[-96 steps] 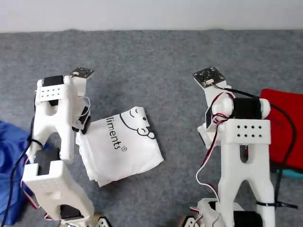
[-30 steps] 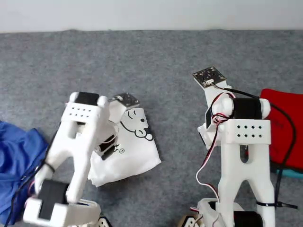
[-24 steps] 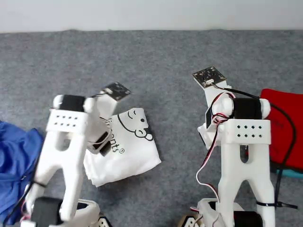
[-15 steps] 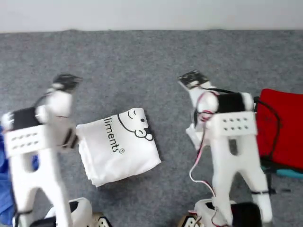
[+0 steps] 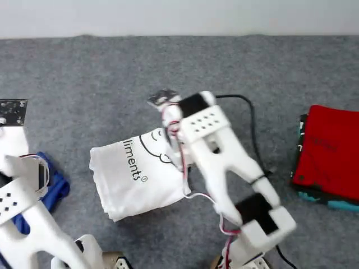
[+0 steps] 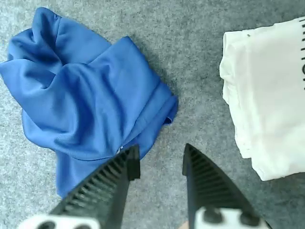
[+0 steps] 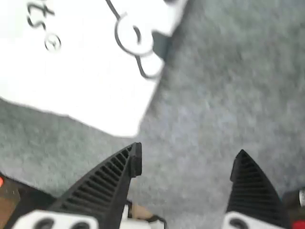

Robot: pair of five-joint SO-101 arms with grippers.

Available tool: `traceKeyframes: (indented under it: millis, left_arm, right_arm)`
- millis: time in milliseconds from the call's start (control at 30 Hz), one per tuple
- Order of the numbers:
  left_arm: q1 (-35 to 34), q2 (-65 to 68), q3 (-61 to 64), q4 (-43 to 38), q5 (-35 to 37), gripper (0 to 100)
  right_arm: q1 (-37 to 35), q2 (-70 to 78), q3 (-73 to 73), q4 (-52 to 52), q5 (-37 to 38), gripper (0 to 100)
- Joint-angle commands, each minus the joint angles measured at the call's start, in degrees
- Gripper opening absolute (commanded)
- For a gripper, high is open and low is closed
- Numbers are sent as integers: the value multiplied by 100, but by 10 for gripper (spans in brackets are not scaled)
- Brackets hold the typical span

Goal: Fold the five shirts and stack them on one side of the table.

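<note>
Blue shirt (image 6: 90, 95) lies crumpled at 8 o'clock on the table (image 5: 252, 67), with my left gripper (image 6: 161, 155) above its edge, fingers spread, empty. Folded white shirt (image 5: 140, 174) sits near centre. My right gripper (image 7: 188, 156) hangs at its 3 o'clock edge, fingers wide apart, holding nothing. Red shirt (image 5: 328, 151) is folded at 3 o'clock. My call: bite all white layers at once, carry low toward red, so the fold holds.

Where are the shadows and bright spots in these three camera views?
High view: even, soft light, with a thin shadow along the lower edge of the white shirt. Left wrist view: dark creases in the blue shirt, no glare. Right wrist view: the white shirt is very bright, with a dark shadow in its fold.
</note>
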Motion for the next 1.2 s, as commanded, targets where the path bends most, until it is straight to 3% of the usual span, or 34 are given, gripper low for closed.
traceKeyframes:
  millis: [0,367,833,933,1100,1167]
  left_arm:
    - [-26,-141,-75,132,53,160]
    - [-26,-141,-75,132,290,159]
    - [-9,-141,-75,114,290,159]
    - [0,-141,-75,114,290,159]
    - [0,-97,-75,114,290,159]
    - [0,-97,-75,114,290,159]
  right_arm:
    - [-251,532,-703,-215,-193,303]
    - [-716,1270,-1152,-1077,-747,303]
    - [-690,2668,-1169,-1604,-747,299]
    - [-734,2905,-1178,-1613,-730,229]
    - [-760,3011,-1178,-1569,-686,1]
    - [-743,2949,-1178,-1490,-677,21]
